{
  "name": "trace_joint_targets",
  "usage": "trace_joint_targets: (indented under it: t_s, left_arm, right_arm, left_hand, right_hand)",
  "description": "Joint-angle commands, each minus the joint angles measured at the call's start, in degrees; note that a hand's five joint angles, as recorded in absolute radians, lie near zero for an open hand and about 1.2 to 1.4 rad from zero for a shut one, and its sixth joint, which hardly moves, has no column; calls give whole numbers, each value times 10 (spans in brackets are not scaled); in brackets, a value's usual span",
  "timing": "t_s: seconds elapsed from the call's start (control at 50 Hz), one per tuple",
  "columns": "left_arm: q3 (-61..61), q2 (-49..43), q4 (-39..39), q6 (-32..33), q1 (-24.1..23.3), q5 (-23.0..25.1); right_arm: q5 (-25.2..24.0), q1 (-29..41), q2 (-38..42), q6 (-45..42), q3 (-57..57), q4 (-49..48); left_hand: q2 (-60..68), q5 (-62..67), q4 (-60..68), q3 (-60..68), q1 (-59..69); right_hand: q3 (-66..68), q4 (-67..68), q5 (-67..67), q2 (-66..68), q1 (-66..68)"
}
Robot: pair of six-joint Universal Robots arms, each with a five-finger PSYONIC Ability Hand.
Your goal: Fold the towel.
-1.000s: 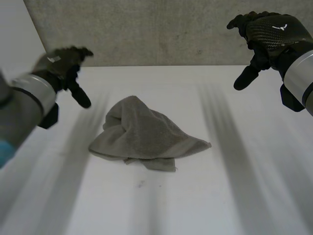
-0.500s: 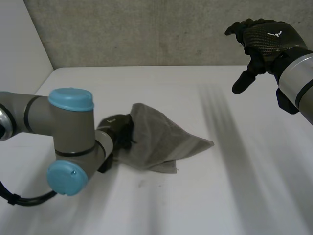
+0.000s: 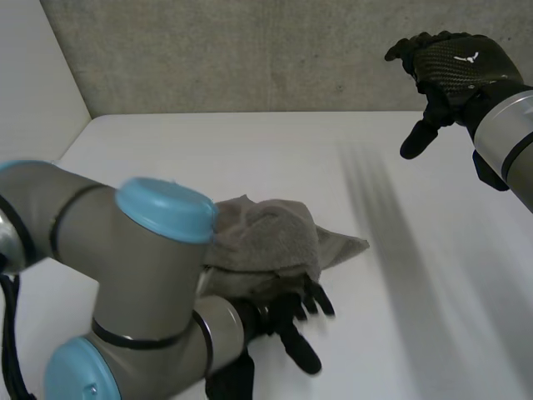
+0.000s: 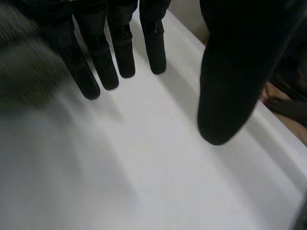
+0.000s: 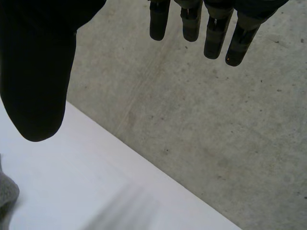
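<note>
A crumpled grey towel [image 3: 266,237] lies bunched in the middle of the white table [image 3: 416,317]. My left hand [image 3: 291,315] sits at the towel's near edge, with its fingers straight and spread past the cloth. In the left wrist view the fingers [image 4: 122,48] and thumb stand apart over bare table, with nothing between them; the towel [image 4: 24,67] lies beside the fingers. My right hand [image 3: 454,67] hangs high over the far right of the table, open and empty. Its thumb [image 5: 38,72] and fingers are spread, and a towel corner [image 5: 5,194] shows far below it.
My left arm [image 3: 125,275], elbow bent, covers the near left of the table and hides the towel's left part. A concrete wall [image 3: 250,50] runs behind the table's far edge. Bare table spreads to the right of the towel.
My left arm swung down and in; its hand went from above the table to the towel's left side, then to its near edge. The towel got bunched up. The right hand hardly moved.
</note>
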Motion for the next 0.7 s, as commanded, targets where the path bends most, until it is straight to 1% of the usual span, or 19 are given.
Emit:
trace_joint_targets:
  t_s: [0.02, 0.04, 0.1, 0.14, 0.22, 0.26, 0.28, 0.3, 0.32, 0.34, 0.36, 0.38, 0.4, 0.46, 0.48, 0.5, 0.52, 0.56, 0.7]
  left_arm:
    - [13, 65, 12, 22, 74, -31]
    - [16, 78, 16, 34, 88, -31]
    - [20, 88, 24, 48, 101, -31]
    - [36, 95, 37, 78, 129, -31]
    - [59, 89, 47, 107, 155, -32]
    - [84, 72, 52, 139, 168, -31]
    - [84, 72, 52, 139, 168, -31]
    - [99, 52, 52, 160, 171, -32]
    - [116, 29, 51, 184, 174, -33]
    - [116, 29, 51, 185, 174, -33]
    - [130, 8, 50, 208, 178, -34]
    - [130, 8, 50, 208, 178, -34]
    - [141, -12, 49, 230, 182, -35]
    - [158, -54, 49, 271, 186, -37]
    - [163, -70, 49, 287, 186, -39]
    - [163, -70, 49, 288, 186, -39]
    - [164, -84, 49, 301, 186, -40]
    - [164, -95, 49, 314, 187, -41]
    - [159, -122, 50, 350, 188, -50]
  right_arm:
    - [2, 0, 16, -36, 6, 4]
    - [2, 1, 23, -37, 7, 5]
    - [3, 5, 47, -37, 6, 9]
    - [1, 7, 61, -33, 5, 12]
    - [-15, 8, 111, -12, -6, 14]
    - [-21, 9, 128, 6, -11, 14]
    - [-27, 9, 147, 29, -17, 15]
    - [-27, 9, 147, 29, -17, 15]
    - [-35, 9, 164, 58, -25, 14]
    - [-45, 9, 182, 90, -31, 14]
    - [-45, 9, 182, 91, -31, 14]
    - [-60, 9, 198, 125, -37, 14]
    - [-60, 9, 198, 126, -37, 14]
    - [-116, 8, 245, 221, -51, 10]
    - [-116, 8, 245, 222, -51, 10]
    - [-133, 8, 259, 246, -56, 8]
    - [-134, 8, 259, 246, -56, 8]
    - [-158, 9, 289, 282, -64, 6]
    - [-176, 28, 346, 308, -85, 2]
  left_hand:
    - [-18, -22, -21, -19, -20]
    - [-18, -22, -21, -19, -20]
    - [-16, -20, -19, -17, -18]
    - [-13, -17, -16, -14, -15]
    - [-8, -12, -11, -9, -10]
    - [1, -3, -2, 0, -1]
    - [1, -3, -2, 0, -1]
    - [3, -2, -1, 1, 1]
    - [3, -2, -1, 1, 1]
    - [3, -2, -1, 1, 1]
    - [3, -2, -1, 1, 1]
    - [3, -2, -1, 1, 1]
    - [1, -3, -2, 0, -1]
    - [-1, -5, -4, -2, -3]
    - [-1, -5, -4, -2, -3]
    - [-1, -5, -4, -2, -3]
    - [-6, -10, -9, -7, -8]
    - [-9, -13, -12, -10, -11]
    - [2, -2, -1, 1, 0]
  right_hand:
    - [5, 0, -37, 3, -3]
    - [5, 0, -37, 3, -3]
    - [5, 0, -37, 3, -3]
    - [5, 0, -37, 3, -3]
    - [5, 0, -37, 3, -3]
    - [5, 0, -37, 3, -3]
    - [5, 0, -37, 3, -3]
    - [5, 0, -37, 3, -3]
    - [5, 0, -37, 3, -3]
    - [5, 0, -37, 3, -3]
    - [5, 0, -37, 3, -3]
    - [5, 0, -37, 3, -3]
    - [5, 0, -37, 3, -3]
    - [24, 19, -18, 22, 16]
    - [24, 19, -18, 22, 16]
    - [34, 29, -8, 32, 26]
    - [34, 29, -8, 32, 26]
    - [36, 31, -6, 34, 28]
    - [37, 32, -4, 35, 30]
